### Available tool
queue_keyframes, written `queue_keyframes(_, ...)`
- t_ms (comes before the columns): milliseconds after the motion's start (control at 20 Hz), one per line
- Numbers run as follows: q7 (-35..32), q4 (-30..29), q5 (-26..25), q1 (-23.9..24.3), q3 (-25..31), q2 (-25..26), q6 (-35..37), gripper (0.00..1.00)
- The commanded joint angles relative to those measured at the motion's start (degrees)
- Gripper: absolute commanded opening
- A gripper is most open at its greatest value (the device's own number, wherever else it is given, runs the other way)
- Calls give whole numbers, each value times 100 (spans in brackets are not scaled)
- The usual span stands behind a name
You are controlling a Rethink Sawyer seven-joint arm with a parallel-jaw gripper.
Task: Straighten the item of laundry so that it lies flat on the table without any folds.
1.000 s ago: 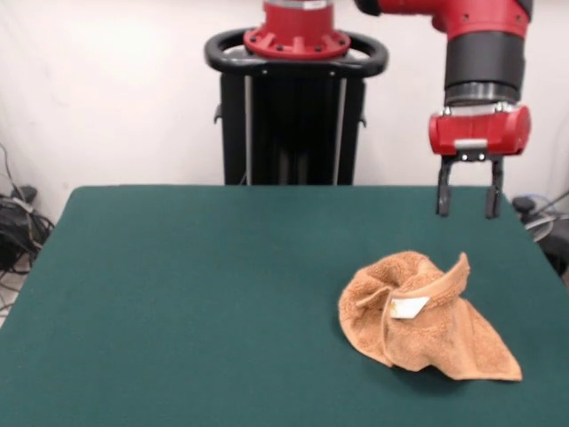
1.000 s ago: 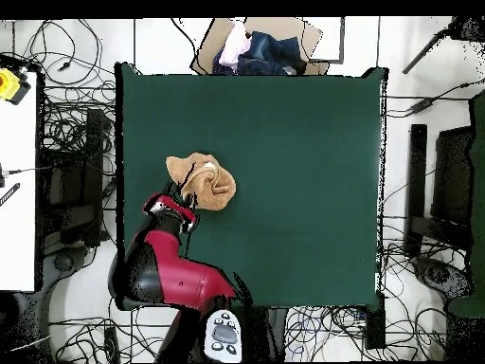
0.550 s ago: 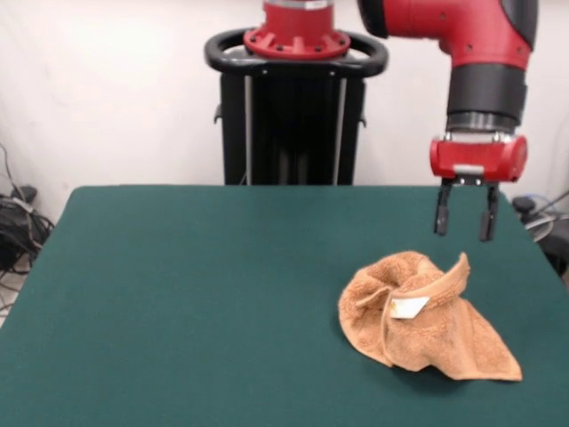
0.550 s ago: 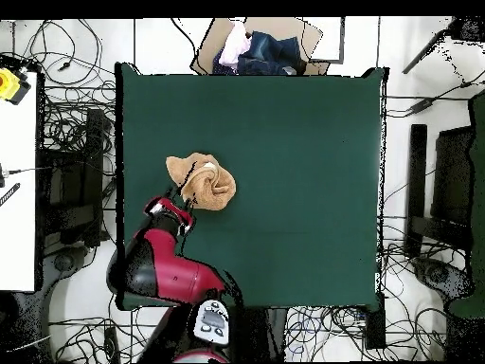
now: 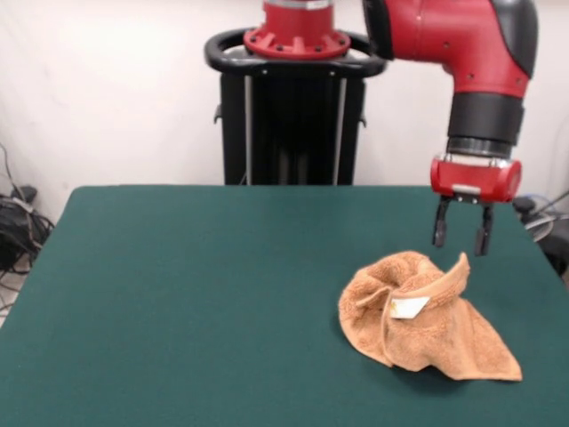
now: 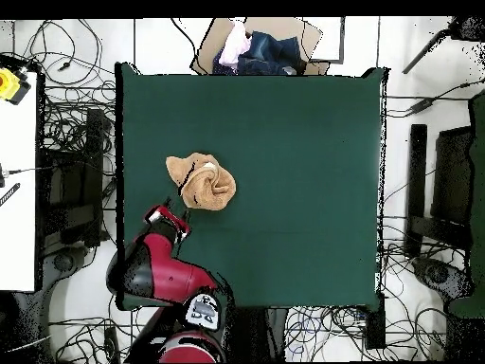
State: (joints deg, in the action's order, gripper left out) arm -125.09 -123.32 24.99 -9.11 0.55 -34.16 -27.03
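Gripper (image 5: 459,238) is sinking toward the crumpled towel (image 5: 423,313) at lower right of the front view, fingers spread and empty: a grasp looks near.
Overhead, the towel (image 6: 202,182) is lying bunched at left of centre on the table (image 6: 294,171), the gripper (image 6: 175,216) just below it.

Red and black robot arm on a black pedestal

The arm (image 5: 453,40) has a glossy red rounded shell with a dark grey cap at its outer end, then a black cylindrical wrist section ringed by a thin silver band. Below that sits a squat red block with a small pale plate on its face, and from it hang the pincer's (image 5: 460,238) two slim black fingers (image 5: 439,229). The pedestal (image 5: 295,116) is a black ribbed column with a black looped handle and a red round cap.
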Motion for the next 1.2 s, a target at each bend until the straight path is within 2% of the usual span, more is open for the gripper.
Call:
queue_keyframes(50, -1430, 451, 142, 147, 122, 186, -467, 100)
queue_keyframes(300, -1362, 549, 17, 263, 146, 142, -521, 100)
queue_keyframes(650, -1278, 723, 300, 118, 86, 150, -691, 100)
queue_keyframes(900, -1120, 909, 406, -23, -107, 361, -1092, 100)
queue_keyframes(1200, -1044, 1071, 679, -144, -163, 535, -1250, 100)
